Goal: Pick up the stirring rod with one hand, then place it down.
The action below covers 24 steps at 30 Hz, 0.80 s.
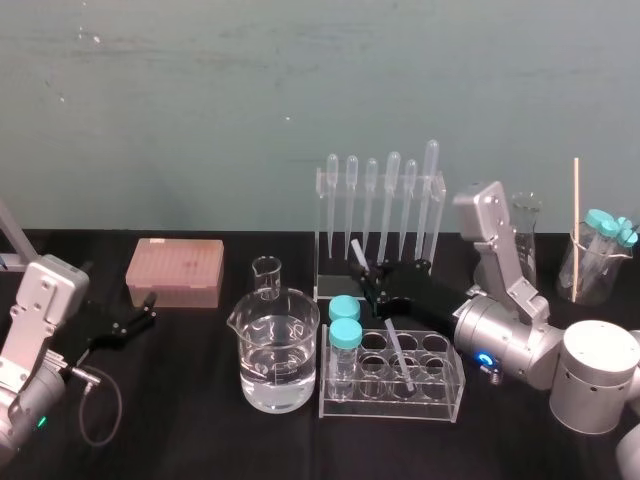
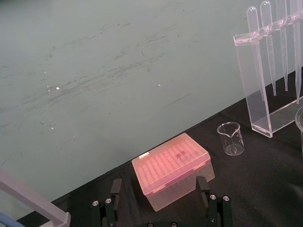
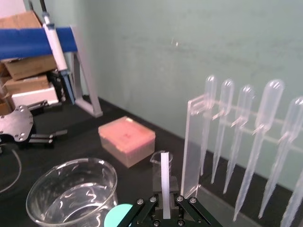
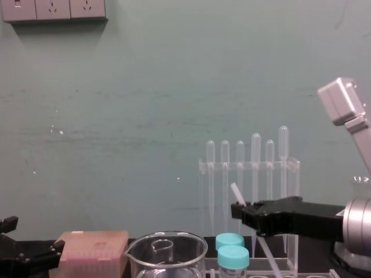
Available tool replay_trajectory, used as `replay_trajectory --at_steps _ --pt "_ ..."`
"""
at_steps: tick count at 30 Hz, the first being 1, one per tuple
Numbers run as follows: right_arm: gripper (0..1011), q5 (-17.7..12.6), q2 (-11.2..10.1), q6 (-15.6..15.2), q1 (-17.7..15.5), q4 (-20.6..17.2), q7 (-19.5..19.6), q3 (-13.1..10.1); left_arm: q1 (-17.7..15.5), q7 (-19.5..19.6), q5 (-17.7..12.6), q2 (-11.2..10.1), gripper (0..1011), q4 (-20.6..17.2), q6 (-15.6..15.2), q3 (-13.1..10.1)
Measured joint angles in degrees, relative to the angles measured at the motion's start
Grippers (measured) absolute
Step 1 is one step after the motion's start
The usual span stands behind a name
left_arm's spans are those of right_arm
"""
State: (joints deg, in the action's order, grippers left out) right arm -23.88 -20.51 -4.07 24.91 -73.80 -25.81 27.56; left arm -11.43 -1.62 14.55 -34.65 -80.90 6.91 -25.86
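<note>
So, right hand (image 1: 368, 276): closed on the stirring rod (image 1: 358, 253), just in front of the pipette rack (image 1: 321, 232) and above the desk (image 1: 180, 425).
Stirring rod: gripped near its upper end. Long axis tilted, top toward the pipette rack, lower end slanting away from it over the tube rack (image 1: 390, 408). Whether it touched there, I could not tell.
Left hand (image 1: 143, 312): fingers wide apart, empty, parked well left of the pipette rack, beyond the beaker (image 1: 275, 350).
Coming move: probably the right hand's alone. The rod needed levelling before being laid down.
</note>
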Motion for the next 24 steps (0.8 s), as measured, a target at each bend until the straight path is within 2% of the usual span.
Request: replay_trajectory --at_steps 2,3,5,6,7,9,12,14,17,19,24 --pt "69 0.24 0.13 1.71 -0.44 -0.16 0.07 -0.48 0.00 0.00 0.00 0.00 1000 0.00 0.00 0.00" --pt "70 0.50 0.32 4.00 -1.06 -0.45 0.09 -1.08 0.00 0.00 0.00 0.00 1000 0.00 0.00 0.00" --pt "69 0.69 0.44 6.32 -1.66 -0.84 0.09 -1.64 0.00 0.00 0.00 0.00 1000 0.00 0.00 0.00" --pt "69 0.97 0.49 9.26 -2.54 -1.50 0.06 -2.32 0.00 0.00 0.00 0.00 1000 0.00 0.00 0.00" --pt "69 0.97 0.49 9.26 -2.54 -1.50 0.06 -2.32 0.00 0.00 0.00 0.00 1000 0.00 0.00 0.00" --pt "69 1.12 0.55 15.20 -4.54 -3.05 -0.32 -3.66 0.00 0.00 0.00 0.00 1000 0.00 0.00 0.00" --pt "69 0.73 0.55 20.10 -6.82 -5.05 -1.05 -5.12 0.00 0.00 0.00 0.00 1000 0.00 0.00 0.00" --pt "70 0.40 0.56 21.10 -7.38 -5.71 -1.26 -5.51 0.00 0.00 0.00 0.00 1000 0.00 0.00 0.00" --pt "69 -1.20 0.50 24.45 -9.86 -8.86 -1.99 -7.60 0.00 0.00 0.00 0.00 1000 0.00 0.00 0.00" --pt "69 -1.86 0.44 25.42 -10.79 -10.76 -2.09 -8.85 0.00 0.00 0.00 0.00 1000 0.00 0.00 0.00" --pt "69 -3.23 0.29 25.08 -11.50 -13.40 -2.17 -10.82 0.00 0.00 0.00 0.00 1000 0.00 0.00 0.00"
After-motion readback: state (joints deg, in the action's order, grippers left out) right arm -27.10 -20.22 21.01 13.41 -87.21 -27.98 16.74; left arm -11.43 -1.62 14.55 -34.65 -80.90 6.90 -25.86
